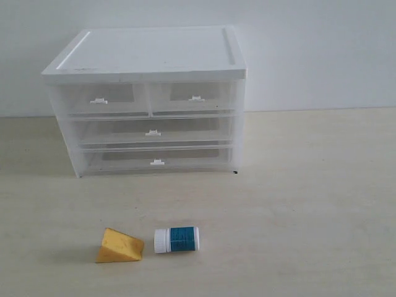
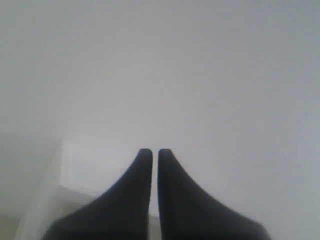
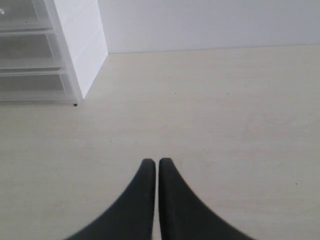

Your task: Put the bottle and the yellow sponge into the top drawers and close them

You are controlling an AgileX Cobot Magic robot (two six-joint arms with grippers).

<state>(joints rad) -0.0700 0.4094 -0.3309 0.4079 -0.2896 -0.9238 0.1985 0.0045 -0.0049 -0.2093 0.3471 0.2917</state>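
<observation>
bottle (image 1: 177, 239) white-capped, teal label, lying | left gripper (image 2: 151, 152) closed | right gripper (image 3: 153, 162) closed

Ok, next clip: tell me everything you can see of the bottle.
The bottle is a small, squat cylinder lying on its side on the pale table, in front of the drawer cabinet. Its white cap points toward the yellow sponge, with a small gap between them. A teal-blue label wraps the body; its print is unreadable. Only the table touches it.

No legible text on bottle (image 1: 177, 239)
</observation>
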